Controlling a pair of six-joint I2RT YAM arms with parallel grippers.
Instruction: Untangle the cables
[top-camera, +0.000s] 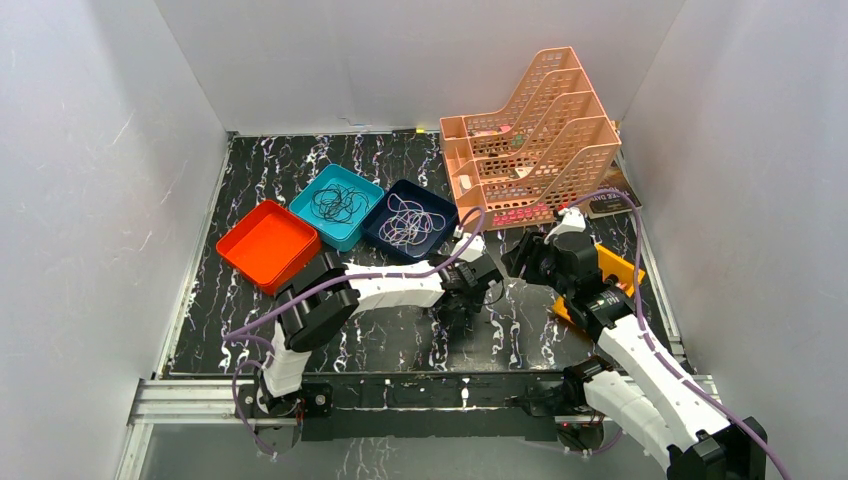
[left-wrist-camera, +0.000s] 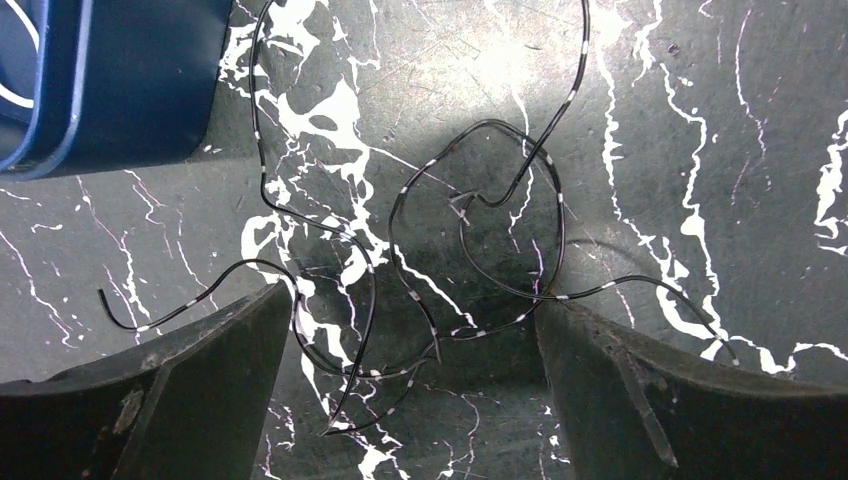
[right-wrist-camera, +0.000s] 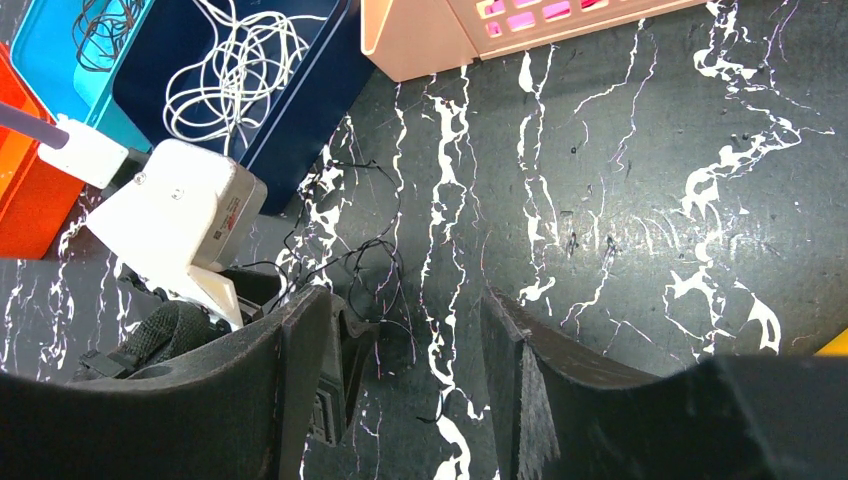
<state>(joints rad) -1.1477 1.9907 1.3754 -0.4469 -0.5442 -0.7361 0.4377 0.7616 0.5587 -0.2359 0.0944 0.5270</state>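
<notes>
Just in front of the navy tray (right-wrist-camera: 310, 120), on the desk (left-wrist-camera: 700, 120), a black cable tangle (left-wrist-camera: 460, 197) is lying loose between the left gripper's (left-wrist-camera: 412, 300) wide-apart fingers (left-wrist-camera: 200, 380). Right of the tray's near corner, the right gripper (right-wrist-camera: 400, 300) is hovering, its fingers apart around nothing. Inside the tray whitish cables (right-wrist-camera: 235, 75) are sitting coiled, and beyond it to the left dark cables (top-camera: 338, 203) are filling a teal tray (top-camera: 372, 190).

Bare bench (top-camera: 400, 340) lies open at 6 o'clock of the left claw (left-wrist-camera: 415, 300). The navy tray (top-camera: 392, 200) stands in the way at 11 o'clock and the peach rack (top-camera: 530, 150) at 1 o'clock. The right claw (right-wrist-camera: 405, 300) crowds in at 3 o'clock, leaving only a narrow gap.
</notes>
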